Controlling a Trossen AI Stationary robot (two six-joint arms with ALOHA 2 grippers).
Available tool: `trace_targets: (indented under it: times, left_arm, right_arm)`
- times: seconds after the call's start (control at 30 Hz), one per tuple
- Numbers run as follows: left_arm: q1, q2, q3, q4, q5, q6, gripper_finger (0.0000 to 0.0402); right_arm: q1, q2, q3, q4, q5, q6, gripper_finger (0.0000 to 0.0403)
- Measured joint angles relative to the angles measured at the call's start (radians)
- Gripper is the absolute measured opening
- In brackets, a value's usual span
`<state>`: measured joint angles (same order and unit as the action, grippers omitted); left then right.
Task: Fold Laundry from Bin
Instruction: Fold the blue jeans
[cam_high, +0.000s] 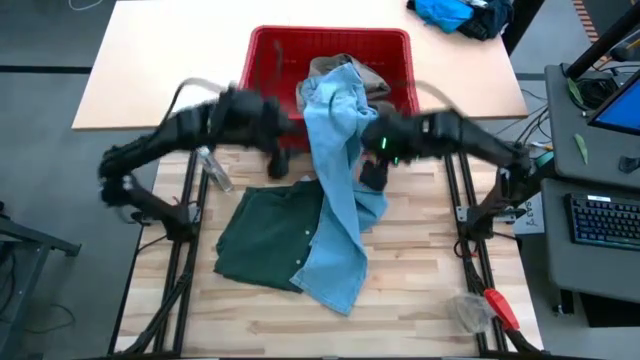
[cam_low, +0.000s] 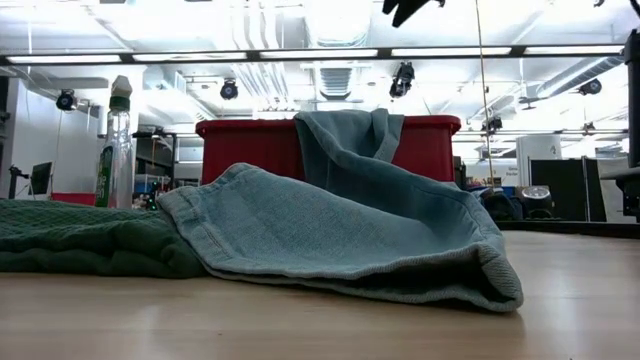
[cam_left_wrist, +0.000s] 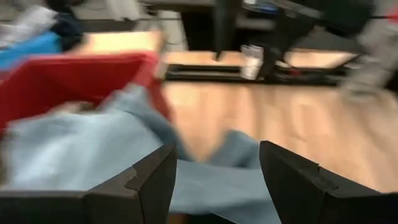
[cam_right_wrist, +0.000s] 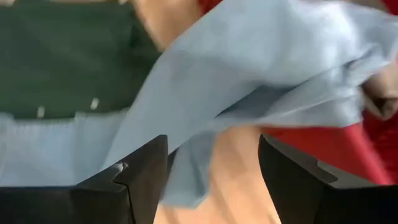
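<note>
The red bin (cam_high: 262, 50) stands at the table's far middle. A khaki piece (cam_high: 365, 72) lies in it. Light blue trousers (cam_high: 335, 190) hang out over the bin's near rim and run down the table toward its near edge. Their lower part lies on the dark green shirt (cam_high: 262, 238), which is folded flat on the table. My left gripper (cam_high: 277, 160) hovers open just left of the trousers, my right gripper (cam_high: 372, 177) open just right of them. In the wrist views each gripper (cam_left_wrist: 214, 180) (cam_right_wrist: 214, 177) has nothing between its fingers, with the trousers (cam_left_wrist: 74, 149) (cam_right_wrist: 267, 68) below.
A clear spray bottle (cam_high: 213, 168) stands left of the shirt. A bright blue cloth heap with black (cam_high: 455, 14) sits at the far right corner. A red-handled tool (cam_high: 500, 306) lies at the near right. Bare wood shows along the near edge.
</note>
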<state>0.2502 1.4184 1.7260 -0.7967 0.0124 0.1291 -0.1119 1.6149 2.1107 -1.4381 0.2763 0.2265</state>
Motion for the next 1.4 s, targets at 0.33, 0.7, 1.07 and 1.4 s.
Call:
trace_targets:
  times: [0.33,0.7,1.07,1.4]
  left_arm:
    - [-0.477,-0.301,-0.719,0.541,-0.426,-0.135,0.021]
    - [-0.644,-0.236,-1.02,0.829,-0.448,-0.213,0.021]
    - [-0.648,-0.078,-1.109,0.86,-0.316,-0.493,0.0246]
    - [-0.673,0.155,-1.087,0.977,-0.266,-0.592,0.0257]
  right_arm:
    - [0.241,-0.099,-0.482,0.198,0.05,0.213,0.0274]
    - [0.327,-0.082,-0.9,0.426,0.113,0.193,0.0318]
    - [0.412,-0.082,-1.091,0.687,0.029,0.441,0.0313]
    - [0.537,-0.082,-1.082,0.778,0.016,0.917,0.0315]
